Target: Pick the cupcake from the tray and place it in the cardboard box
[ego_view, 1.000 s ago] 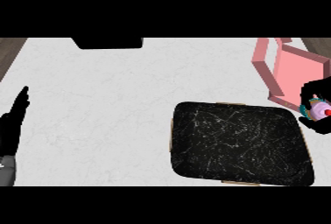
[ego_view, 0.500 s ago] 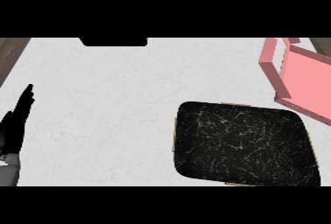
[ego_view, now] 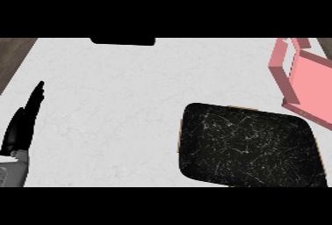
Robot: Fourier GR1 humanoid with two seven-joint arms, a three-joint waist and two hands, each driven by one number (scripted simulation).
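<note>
Four items in the head view, listed by clock position from the middle of the white marbled table [ego_view: 130, 88].

1. Left hand [ego_view: 23, 123], at 9 o'clock by the table's left edge: black, seen edge-on, fingers straight and pointing toward 12, released, grasping nothing, resting. Its grey forearm [ego_view: 12, 173] enters at 8 o'clock.
2. Tray [ego_view: 246, 145], at 4 o'clock: black with pale scratch-like veining, rounded corners, a thin tan rim showing along its upper and left sides; its lower edge is cut off by the view.
3. Box [ego_view: 311, 79], at 2 o'clock: pink, open, walls upright, partly cut off by the right edge; just beside the tray's upper right corner.
4. Dark flat shape [ego_view: 123, 41], at 11 o'clock on the table's far edge; identity unclear.

Cupcake: not visible in this view, so I cannot tell where it is. Right hand: outside the view, state cannot be told.
</note>
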